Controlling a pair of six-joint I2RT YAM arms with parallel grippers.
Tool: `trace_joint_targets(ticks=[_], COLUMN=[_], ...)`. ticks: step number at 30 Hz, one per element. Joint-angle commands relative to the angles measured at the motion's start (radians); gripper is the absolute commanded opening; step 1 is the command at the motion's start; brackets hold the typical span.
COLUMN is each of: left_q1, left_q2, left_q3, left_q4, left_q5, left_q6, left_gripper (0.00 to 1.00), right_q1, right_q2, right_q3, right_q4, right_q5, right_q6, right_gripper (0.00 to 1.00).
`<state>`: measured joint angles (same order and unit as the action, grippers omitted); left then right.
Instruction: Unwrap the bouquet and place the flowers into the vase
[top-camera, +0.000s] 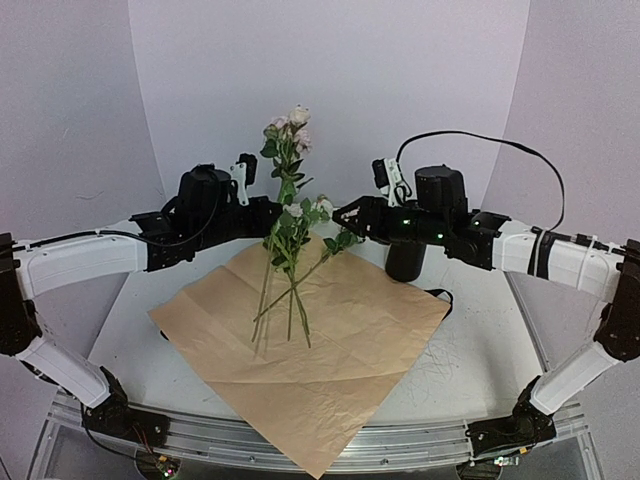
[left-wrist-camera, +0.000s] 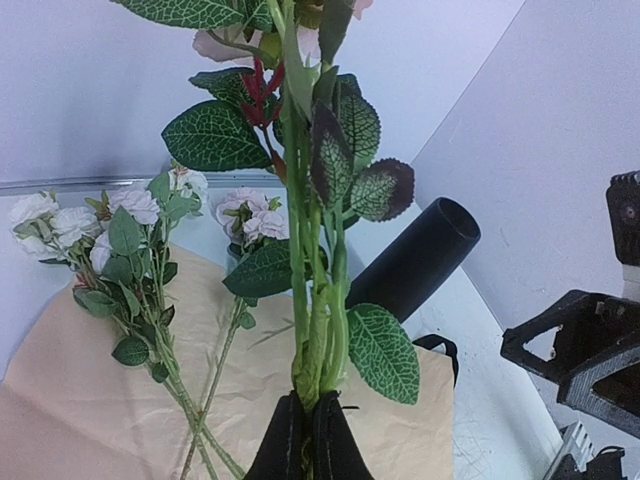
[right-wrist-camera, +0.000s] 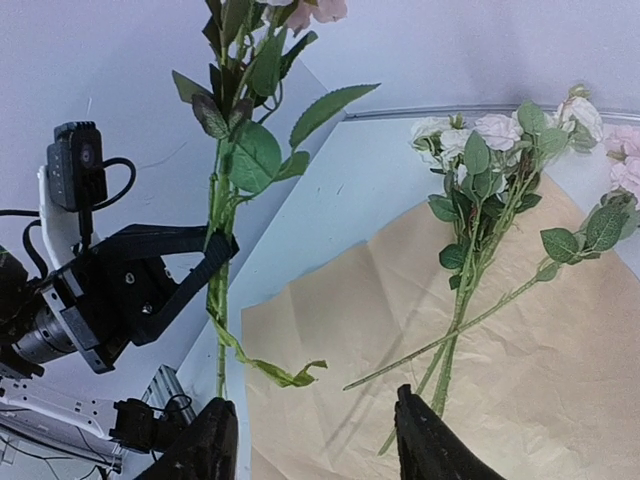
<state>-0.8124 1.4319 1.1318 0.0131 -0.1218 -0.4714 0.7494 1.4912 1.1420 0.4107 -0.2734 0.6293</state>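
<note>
The vase (top-camera: 405, 262), a plain matte black cylinder, stands on the white table (top-camera: 480, 350) toward its far right, just past the right corner of the tan paper sheet (top-camera: 330, 340) and partly hidden behind the right arm. In the left wrist view its open mouth shows only darkness, so what it contains cannot be made out. The paper sheet lies spread flat and creased over the middle of the table, one corner hanging past the near edge. A loop of black ribbon (top-camera: 440, 293) lies at its right corner. The left gripper (left-wrist-camera: 305, 445) has its fingers pressed together on the held bunch (left-wrist-camera: 300, 300), a few thin green stems pinched upright over the far corner of the sheet. Veined leaves sit above the fingers, and pale pink and white blooms top the bunch. The stem ends hang below the grip. The loose flowers (top-camera: 290, 280) lie on the paper with their stems crossing, their blooms toward the far edge. The right gripper (right-wrist-camera: 315, 425) hovers over the paper near them, its fingers spread apart, with stem ends lying just beside one finger.
</note>
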Motion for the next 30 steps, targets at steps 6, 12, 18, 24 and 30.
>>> trace_joint_targets(ticks=[6,12,18,24,30], left_q1=[0.002,0.001,0.001,0.0,0.001], left_q2=[-0.066,-0.087,-0.113,-0.113,-0.105], left_q3=[-0.066,-0.087,-0.1,-0.111,-0.109], left_q4=[0.154,0.23,0.274,0.31,0.321], left_q5=[0.185,0.339,0.381,0.438,0.469], left_q6=[0.058,0.065,0.046,0.025,0.01], left_gripper=[0.0,0.0,0.0,0.0,0.0], right_q1=[0.004,0.004,0.011,0.027,0.042], right_q2=[0.008,0.048,0.066,0.089,0.103], right_q3=[0.014,0.062,0.067,0.089,0.102], right_q4=[0.152,0.218,0.28,0.353,0.397], right_q5=[-0.142,-0.203,-0.197,-0.24,-0.244], right_q6=[0.035,0.101,0.144,0.166,0.169], right_gripper=[0.76,0.78,0.68,0.61,0.6])
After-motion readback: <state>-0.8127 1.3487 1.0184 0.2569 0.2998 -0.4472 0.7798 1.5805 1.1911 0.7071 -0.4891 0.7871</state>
